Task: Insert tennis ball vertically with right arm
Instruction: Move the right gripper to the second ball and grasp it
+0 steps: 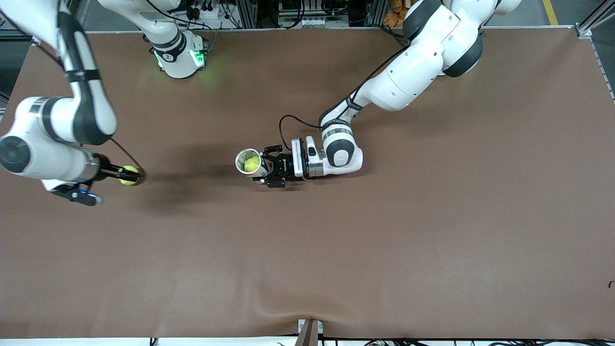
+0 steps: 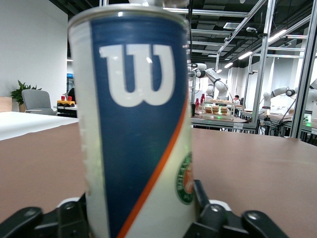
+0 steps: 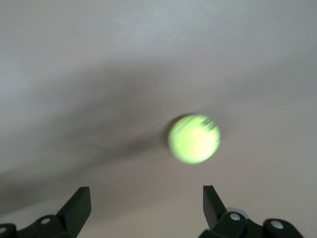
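Brown table (image 1: 384,240): left gripper (image 1: 267,169) clasps upright blue-white tube (image 2: 138,124); right gripper (image 3: 146,203) spread wide over yellow-green tennis ball (image 3: 194,139).

High front camera; 2 wrist cameras close

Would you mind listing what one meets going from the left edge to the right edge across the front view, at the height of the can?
right gripper over the table → loose tennis ball → upright can with a ball inside → left gripper beside the can
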`<state>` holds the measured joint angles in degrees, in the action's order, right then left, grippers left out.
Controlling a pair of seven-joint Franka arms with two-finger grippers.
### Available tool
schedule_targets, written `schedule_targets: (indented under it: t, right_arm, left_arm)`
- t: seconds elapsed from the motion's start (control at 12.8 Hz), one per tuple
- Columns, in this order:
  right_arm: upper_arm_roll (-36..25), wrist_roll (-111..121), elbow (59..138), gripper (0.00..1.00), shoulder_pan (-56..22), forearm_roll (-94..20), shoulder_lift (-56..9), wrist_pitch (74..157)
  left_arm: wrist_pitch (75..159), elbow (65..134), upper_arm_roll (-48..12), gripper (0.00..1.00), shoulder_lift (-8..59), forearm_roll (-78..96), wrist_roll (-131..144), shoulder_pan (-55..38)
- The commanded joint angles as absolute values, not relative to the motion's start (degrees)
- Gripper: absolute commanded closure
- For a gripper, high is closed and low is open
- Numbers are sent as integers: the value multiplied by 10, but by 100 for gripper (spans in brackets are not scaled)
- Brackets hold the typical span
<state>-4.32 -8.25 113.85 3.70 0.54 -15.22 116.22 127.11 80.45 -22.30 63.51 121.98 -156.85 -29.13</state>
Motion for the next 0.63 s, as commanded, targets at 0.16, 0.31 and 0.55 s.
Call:
schedule_targets:
  t: [0.16,0.31,0.55]
  right_arm:
    - [-27,-14,1228,0,83,14,-166,1262]
    - [-27,3,1228,0,93,14,-190,1264]
    - [-27,9,1228,0,93,14,-217,1284]
  left_arm:
    - [1267,802,-224,23,640,1249,-1638,-294]
    - [1267,802,-224,23,639,1249,-1639,-294]
    - [1267,802,-224,23,638,1249,-1638,-294]
